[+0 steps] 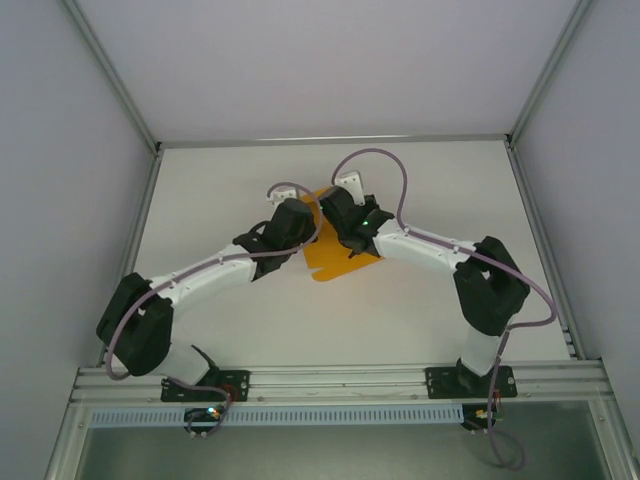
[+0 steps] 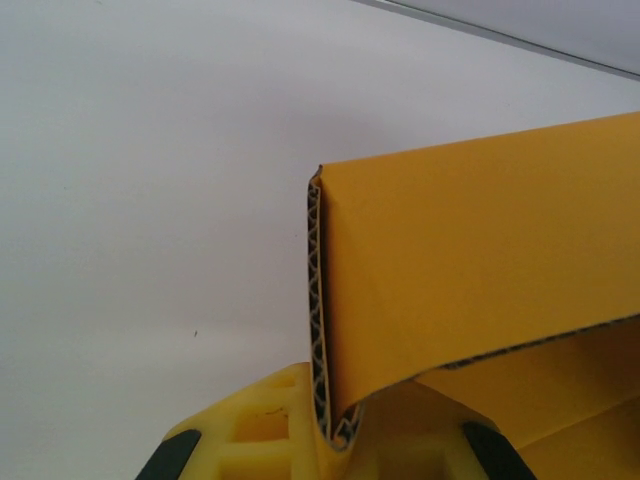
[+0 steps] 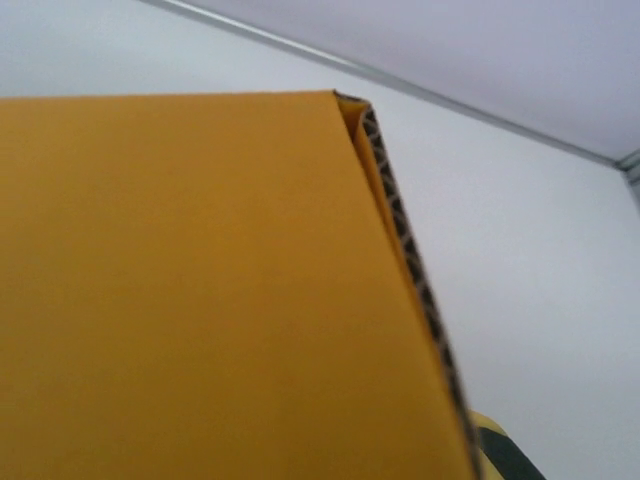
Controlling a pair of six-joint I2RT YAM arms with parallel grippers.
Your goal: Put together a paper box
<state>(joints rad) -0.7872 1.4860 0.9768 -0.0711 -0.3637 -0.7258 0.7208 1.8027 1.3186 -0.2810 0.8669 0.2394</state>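
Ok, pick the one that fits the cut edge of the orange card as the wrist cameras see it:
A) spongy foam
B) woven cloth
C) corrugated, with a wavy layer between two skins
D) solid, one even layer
C: along the cut edge of the paper box, both wrist views show a dark zigzag fluted layer between two flat orange skins.

**A robot test cell in a lab**

A left arm (image 1: 200, 275) and a right arm (image 1: 430, 248), both white-and-black machines, stand bolted to an aluminium rail (image 1: 340, 379) at the near edge of a bare white table (image 1: 300, 330). Plain pale panels (image 1: 60, 150) wall the table in on three sides, joined by metal frame posts (image 1: 110, 72). Grey-purple cables (image 1: 375, 151) loop along the arms.
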